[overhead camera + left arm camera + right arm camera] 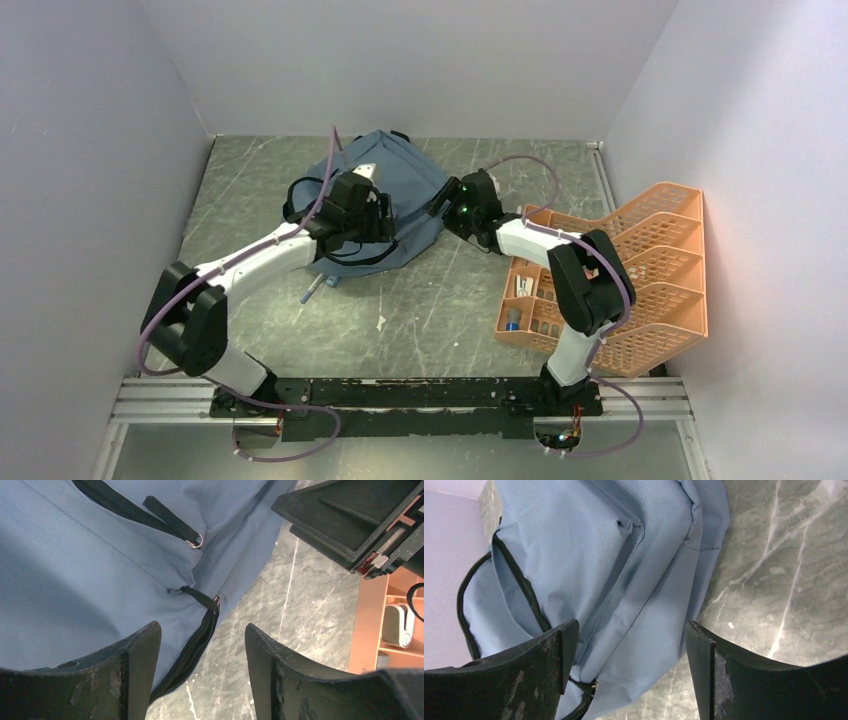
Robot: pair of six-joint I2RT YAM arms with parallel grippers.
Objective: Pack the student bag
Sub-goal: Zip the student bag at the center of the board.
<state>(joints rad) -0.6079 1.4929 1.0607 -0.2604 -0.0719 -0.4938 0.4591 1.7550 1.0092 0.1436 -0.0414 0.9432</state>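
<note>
student bag (412, 185) looks soft, floppy, light; best grabbed by zip pull (199, 598) or fabric fold. left hand (202, 632) part open, right hand (631, 630) open, both empty.

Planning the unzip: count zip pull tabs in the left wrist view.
2: upper tab beside the top zip, lower tab at the bag's edge; more may be hidden.

One student bag (402, 168), one orange tray (662, 252), two hands (202, 626) (631, 623)
</note>
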